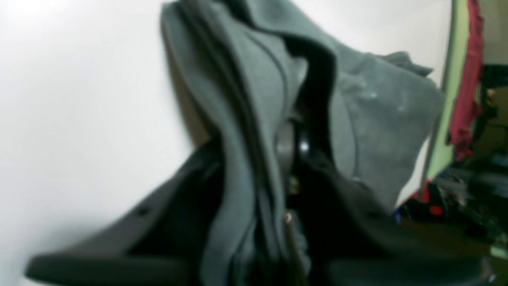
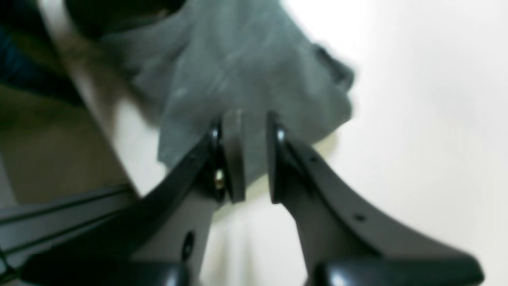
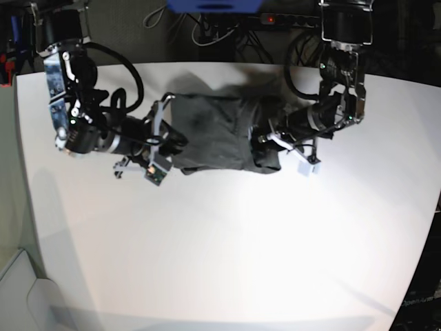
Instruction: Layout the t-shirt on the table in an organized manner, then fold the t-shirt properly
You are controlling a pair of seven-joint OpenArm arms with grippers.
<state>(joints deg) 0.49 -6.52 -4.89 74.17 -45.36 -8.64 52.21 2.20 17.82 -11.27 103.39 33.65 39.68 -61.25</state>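
The dark grey t-shirt (image 3: 213, 131) lies bunched into a rough rectangle at the back middle of the white table (image 3: 227, 241). In the left wrist view, folds of the t-shirt (image 1: 377, 107) run down between my left gripper's (image 1: 293, 147) fingers, which are shut on the cloth. In the base view this left gripper (image 3: 265, 141) is at the shirt's right edge. My right gripper (image 2: 252, 119) hovers over the shirt's other edge (image 2: 238, 59) with a narrow gap between its pads, and the table (image 2: 416, 119) shows through that gap. It is at the shirt's left side (image 3: 176, 143).
The table's edge (image 1: 440, 151) passes close to the shirt in the left wrist view, with a red cloth (image 1: 468, 79) hanging beyond it. Cables and a power strip (image 3: 275, 19) lie behind the table's far edge. Floor (image 2: 47, 151) shows past the table edge in the right wrist view.
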